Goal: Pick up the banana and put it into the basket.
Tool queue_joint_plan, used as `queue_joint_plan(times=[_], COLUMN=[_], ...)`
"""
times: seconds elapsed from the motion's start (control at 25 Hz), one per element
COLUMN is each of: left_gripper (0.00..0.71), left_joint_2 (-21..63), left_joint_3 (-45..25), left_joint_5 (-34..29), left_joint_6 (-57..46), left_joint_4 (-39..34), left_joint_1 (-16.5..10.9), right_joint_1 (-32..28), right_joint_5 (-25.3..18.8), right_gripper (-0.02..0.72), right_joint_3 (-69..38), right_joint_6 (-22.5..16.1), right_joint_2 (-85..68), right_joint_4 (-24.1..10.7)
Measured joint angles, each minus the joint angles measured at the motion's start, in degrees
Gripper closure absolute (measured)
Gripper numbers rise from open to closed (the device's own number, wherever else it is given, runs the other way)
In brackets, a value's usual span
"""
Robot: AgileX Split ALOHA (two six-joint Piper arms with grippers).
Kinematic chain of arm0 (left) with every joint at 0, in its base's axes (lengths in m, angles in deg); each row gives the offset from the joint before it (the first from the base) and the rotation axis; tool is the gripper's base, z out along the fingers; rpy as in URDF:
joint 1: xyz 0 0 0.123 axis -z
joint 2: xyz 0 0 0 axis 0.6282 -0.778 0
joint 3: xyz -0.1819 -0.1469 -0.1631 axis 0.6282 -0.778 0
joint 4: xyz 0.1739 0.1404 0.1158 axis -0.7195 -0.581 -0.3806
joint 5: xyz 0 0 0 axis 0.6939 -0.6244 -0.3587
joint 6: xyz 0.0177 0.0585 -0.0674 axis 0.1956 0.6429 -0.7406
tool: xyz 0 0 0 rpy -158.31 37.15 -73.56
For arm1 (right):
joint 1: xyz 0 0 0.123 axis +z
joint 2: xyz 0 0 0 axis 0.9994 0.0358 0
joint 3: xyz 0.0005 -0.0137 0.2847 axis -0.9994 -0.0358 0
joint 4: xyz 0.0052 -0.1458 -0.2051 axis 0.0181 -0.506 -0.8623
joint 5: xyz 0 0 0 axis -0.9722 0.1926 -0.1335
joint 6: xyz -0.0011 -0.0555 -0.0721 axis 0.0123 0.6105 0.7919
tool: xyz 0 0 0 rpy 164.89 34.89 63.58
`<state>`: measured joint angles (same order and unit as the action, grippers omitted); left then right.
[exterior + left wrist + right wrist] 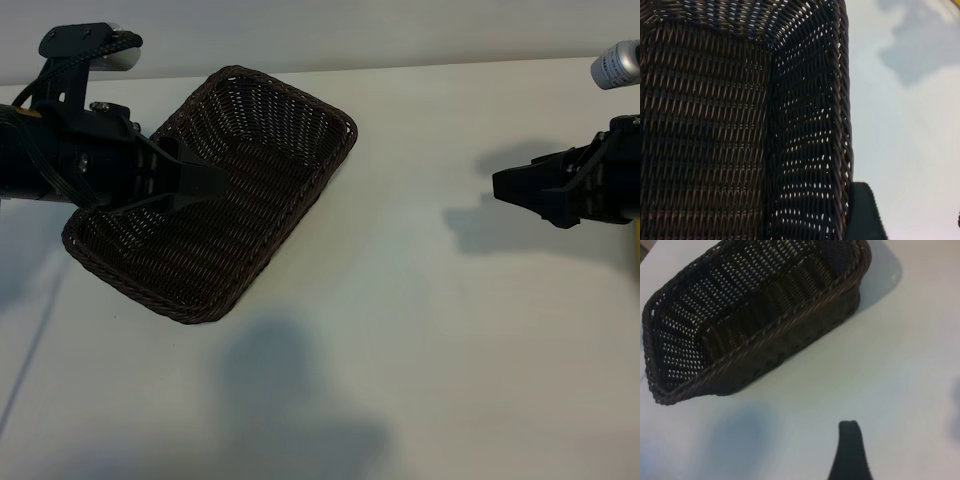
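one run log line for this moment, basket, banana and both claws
basket: empty | banana: barely visible | left claw: open over basket | right claw: open, above table

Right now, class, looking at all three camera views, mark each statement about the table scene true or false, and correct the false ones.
1. The basket holds a banana. False: the basket shows only bare wicker.
2. The left gripper is over the basket. True.
3. The right gripper is shut on a banana. False: it is open, holding nothing.
4. The right gripper is clear of the basket, over the white table. True.
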<state>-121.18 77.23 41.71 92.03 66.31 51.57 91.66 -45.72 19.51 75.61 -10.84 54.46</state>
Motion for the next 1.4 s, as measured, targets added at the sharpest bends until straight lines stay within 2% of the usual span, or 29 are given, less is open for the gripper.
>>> queue_joint_plan(times=[1.16,1.32,1.4], left_gripper=[0.228,0.228,0.228], left_joint_2=[0.0,0.0,0.5], left_joint_3=[0.0,0.0,0.0], left_joint_5=[0.5,1.1,0.5], left_joint_6=[-0.1,-4.4,-9.8], left_joint_4=[0.0,-0.7,-4.1], left_joint_1=[0.0,0.0,0.0], right_joint_1=[0.0,0.0,0.0], right_joint_5=[0.0,0.0,0.0], right_gripper=[0.162,0.162,0.162], right_joint_3=[0.0,0.0,0.0], right_joint_6=[0.0,0.0,0.0], right_joint_2=[0.0,0.0,0.0], right_joint_4=[0.1,0.2,0.4])
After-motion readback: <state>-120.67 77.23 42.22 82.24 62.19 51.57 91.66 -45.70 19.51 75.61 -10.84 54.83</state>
